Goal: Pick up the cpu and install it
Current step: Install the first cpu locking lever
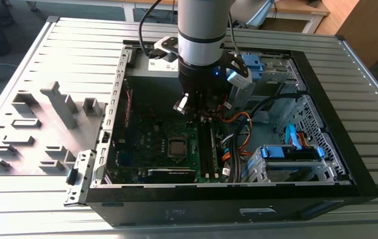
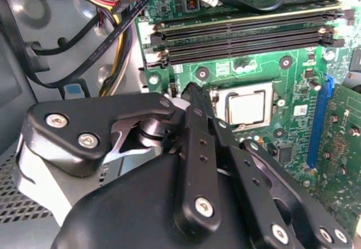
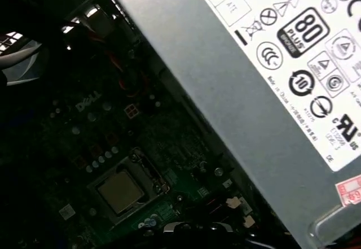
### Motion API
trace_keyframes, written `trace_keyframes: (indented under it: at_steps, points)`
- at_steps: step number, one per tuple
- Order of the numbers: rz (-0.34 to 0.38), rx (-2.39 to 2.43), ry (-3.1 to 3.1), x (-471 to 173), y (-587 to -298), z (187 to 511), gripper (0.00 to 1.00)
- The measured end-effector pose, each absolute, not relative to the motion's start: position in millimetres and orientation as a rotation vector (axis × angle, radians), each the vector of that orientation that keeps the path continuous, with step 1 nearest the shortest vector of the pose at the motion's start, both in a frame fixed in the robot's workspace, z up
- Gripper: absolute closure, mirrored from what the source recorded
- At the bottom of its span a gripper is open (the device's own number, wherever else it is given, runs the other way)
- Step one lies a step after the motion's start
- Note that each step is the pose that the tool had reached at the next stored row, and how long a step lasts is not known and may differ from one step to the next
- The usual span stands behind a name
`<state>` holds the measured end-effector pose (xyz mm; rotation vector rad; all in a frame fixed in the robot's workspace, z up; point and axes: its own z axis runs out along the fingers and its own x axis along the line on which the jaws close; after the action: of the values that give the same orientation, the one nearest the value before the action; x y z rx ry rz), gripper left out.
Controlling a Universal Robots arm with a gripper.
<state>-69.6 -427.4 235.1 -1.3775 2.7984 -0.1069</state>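
Second wrist view puts the black gripper (image 2: 192,94) closest to you, its linkage plates and screws large in the front. You see one narrow finger (image 2: 194,108) reaching toward the board, and the jaws are clenched. Nothing is seen held between them.

Just past the fingertip lies the cpu (image 2: 246,106), flat, with its dull silver top up, sitting inside the socket frame (image 2: 217,99) on the green motherboard (image 2: 293,85). Beyond it run the long dark memory slots (image 2: 242,34), and further a bundle of black, orange and yellow cables (image 2: 113,12).

First wrist view shows the same cpu (image 3: 119,192) in its frame, dim, beside the grey power supply box (image 3: 237,91) with a white label.

Exterior view shows the arm (image 1: 202,45) standing down into the open computer case (image 1: 335,164), the gripper (image 1: 198,112) above the board, and the cpu (image 1: 176,147) seated just below it. The case rests on a ribbed metal surface (image 1: 43,50), with a grey fixture block (image 1: 36,129) at the exterior view's left.
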Motion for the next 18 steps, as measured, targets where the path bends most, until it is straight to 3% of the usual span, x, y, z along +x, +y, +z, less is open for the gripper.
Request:
trace_keyframes:
  at_steps: [18]
  points:
    - [-0.121, -1.429, 2.776, -78, -444, 235, 0.89]
